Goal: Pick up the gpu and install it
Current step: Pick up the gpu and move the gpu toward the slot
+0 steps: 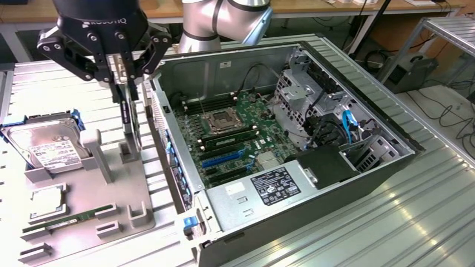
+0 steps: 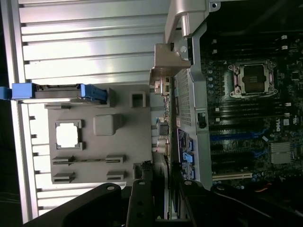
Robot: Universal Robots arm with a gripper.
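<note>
Jaws clamp gpu (image 1: 130, 119) upright — arm (image 1: 215, 22) pointing down.

Claw (image 1: 123, 78) downward, fingers pinched close

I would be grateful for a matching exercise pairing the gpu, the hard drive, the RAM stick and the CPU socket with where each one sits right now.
Things:
1. gpu
2. hard drive
3. RAM stick
4. CPU socket

Places:
A. lying in a long narrow slot of the grey tray
B. inside the open computer case
C. held upright in the tool
D. at the exterior view's left edge, white label up

Pairs: 1-C, 2-D, 3-A, 4-B.
</note>
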